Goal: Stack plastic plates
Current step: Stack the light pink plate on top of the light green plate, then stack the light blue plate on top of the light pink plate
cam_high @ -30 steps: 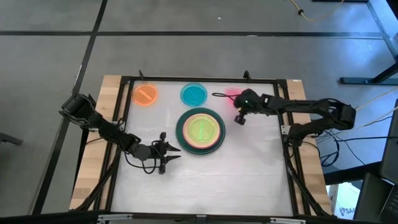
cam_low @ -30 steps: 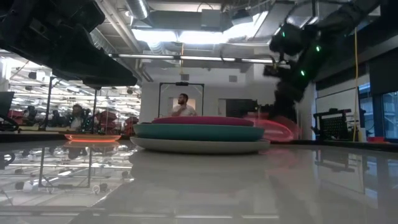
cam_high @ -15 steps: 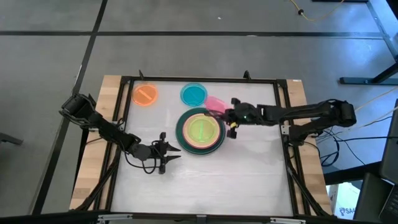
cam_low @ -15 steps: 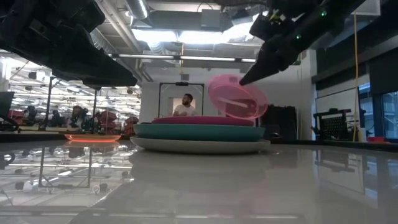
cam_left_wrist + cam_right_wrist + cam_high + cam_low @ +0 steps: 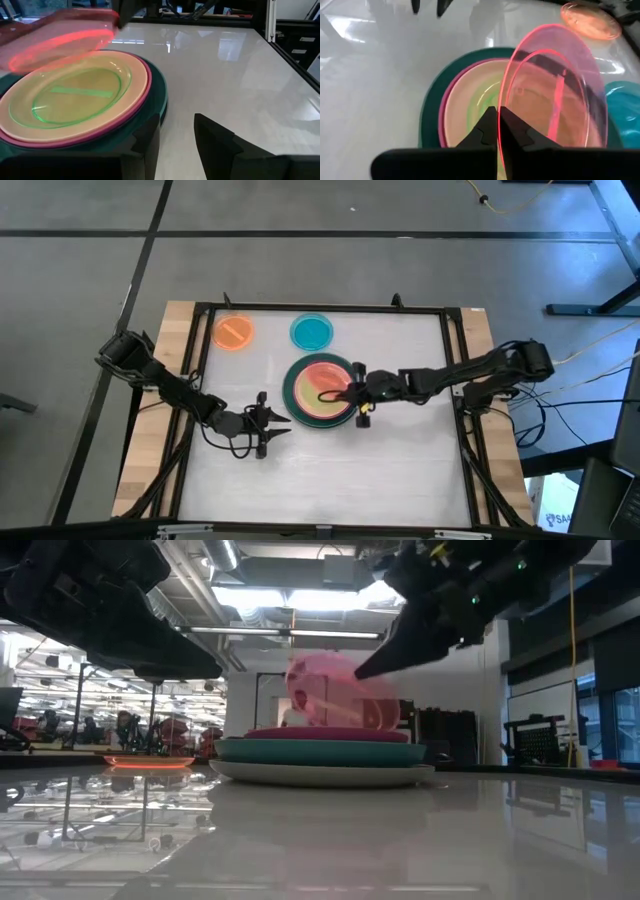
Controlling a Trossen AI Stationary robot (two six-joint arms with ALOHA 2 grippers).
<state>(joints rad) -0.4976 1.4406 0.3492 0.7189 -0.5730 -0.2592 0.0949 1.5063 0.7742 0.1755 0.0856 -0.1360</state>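
Note:
My right gripper (image 5: pixel 351 390) is shut on the small translucent pink plate (image 5: pixel 322 387) and holds it above the stack of plates (image 5: pixel 292 392) at the table's middle. The stack shows a grey plate (image 5: pixel 320 774) at the bottom, then teal (image 5: pixel 320 752) and magenta (image 5: pixel 320 734), with peach (image 5: pixel 30 131) and green (image 5: pixel 75 95) on top. The small orange plate (image 5: pixel 233 332) and the blue plate (image 5: pixel 312 332) lie flat near the far edge. My left gripper (image 5: pixel 262 425) waits open, to the stack's near left. My right gripper pinches the pink plate's rim (image 5: pixel 500 102) between its two fingers (image 5: pixel 487 125), coming slanted downward from the table's right. The plate is tilted, with its held edge higher, over the green plate. Whether its low edge (image 5: pixel 330 726) touches the stack, I cannot tell.
A black frame (image 5: pixel 320 308) runs round the white table top. There is open table surface near and to the right of the stack (image 5: pixel 400 460). Beyond the table, a person (image 5: pixel 296 710) stands far back in the room.
My right gripper has carried the pink plate from the table's far right toward the left and near side, lifted clear and tilted. The plate now hangs over the stack. My left arm has kept still.

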